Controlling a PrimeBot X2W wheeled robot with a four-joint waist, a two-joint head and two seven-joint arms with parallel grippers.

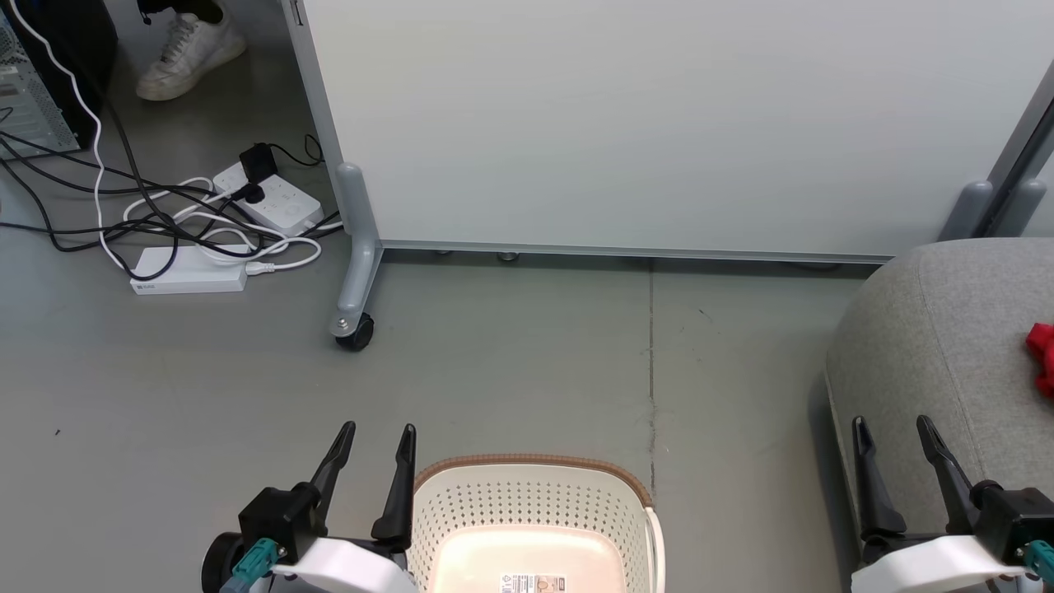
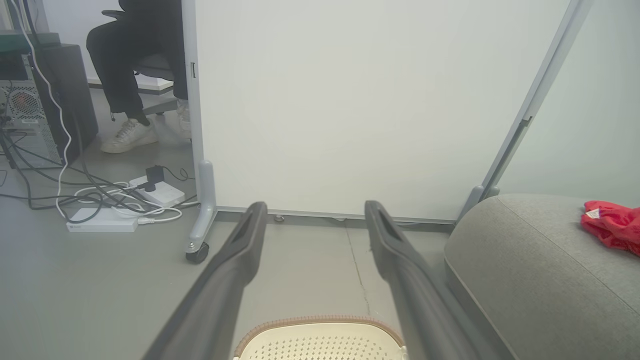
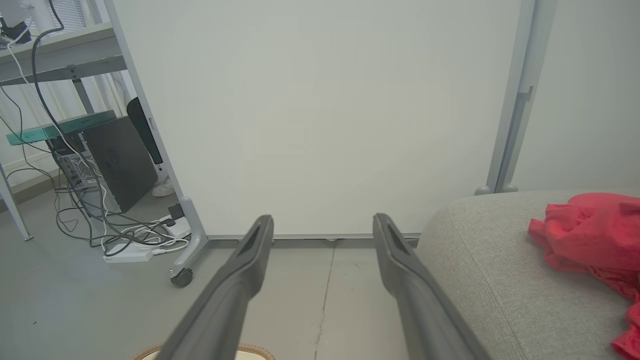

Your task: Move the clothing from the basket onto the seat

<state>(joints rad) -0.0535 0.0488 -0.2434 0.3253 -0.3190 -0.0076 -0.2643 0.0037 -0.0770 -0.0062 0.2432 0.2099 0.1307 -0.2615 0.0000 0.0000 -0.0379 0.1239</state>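
Observation:
The cream perforated basket [image 1: 535, 515] with a brown rim band stands on the floor at the bottom middle of the head view; its visible inside holds only a label. Red clothing [image 1: 1042, 350] lies on the grey seat [image 1: 930, 346] at the right edge. My left gripper [image 1: 377, 436] is open just left of the basket, nothing between its fingers. My right gripper [image 1: 893, 428] is open beside the seat's near left edge. In the left wrist view the basket rim [image 2: 320, 322] lies below the open gripper [image 2: 312, 210]. The right wrist view has the clothing [image 3: 590, 235] on the seat [image 3: 490, 270], right of the open gripper [image 3: 322, 222].
A wheeled white partition panel [image 1: 659, 123] stands behind the floor area, with a caster [image 1: 354, 329] at its left foot. Power strips and tangled cables [image 1: 206, 222] lie on the floor at the left. A person's shoe [image 1: 185, 53] rests beyond them, near a dark computer case [image 3: 120, 160].

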